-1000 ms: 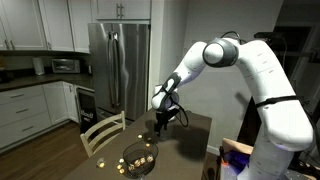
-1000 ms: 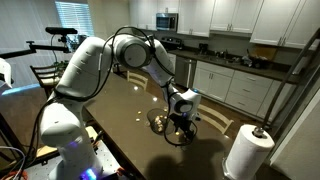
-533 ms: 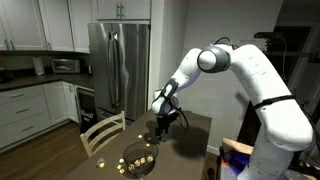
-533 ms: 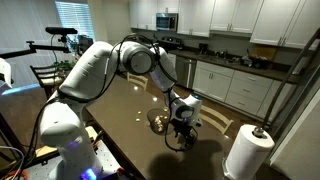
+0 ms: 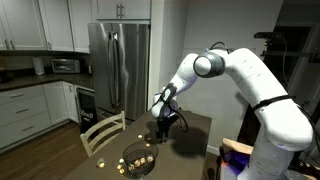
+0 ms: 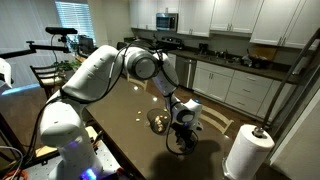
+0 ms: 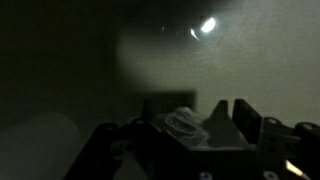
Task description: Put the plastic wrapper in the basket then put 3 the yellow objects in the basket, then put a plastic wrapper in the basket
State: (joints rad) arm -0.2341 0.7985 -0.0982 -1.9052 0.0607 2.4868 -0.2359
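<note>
The gripper [image 7: 172,140] is low over the table [image 7: 90,60], its jaws apart on either side of a crumpled clear wrapper [image 7: 186,124]. There are visible gaps on both sides, so the jaws are open around the wrapper and nothing is clamped yet. The wrist view is dark, and it cannot be told whether the fingertips touch the table.

In an exterior view the gripper [image 5: 164,124] sits near the table's middle. The basket [image 5: 127,152] stands apart from it well in from the table's edges, by the chair [image 5: 103,135]. Yellow objects [image 5: 134,163] seem to glint inside the basket, though their number cannot be told.

Compared with the earlier frames, the arm [image 5: 205,66] has dropped. Its elbow is lower and further forward, and the gripper has come down from above the table to the level of the wrapper. The jaws also look to be starting to draw in. The basket has not moved.

With yellow pieces apparently in the basket and others still on the table, this is probably not the last wrapper. The descent looks finished and the grasp is the step in hand. The thin film may slip or pinch only at a corner, so the jaws need to close fully before the lift toward the basket.
</note>
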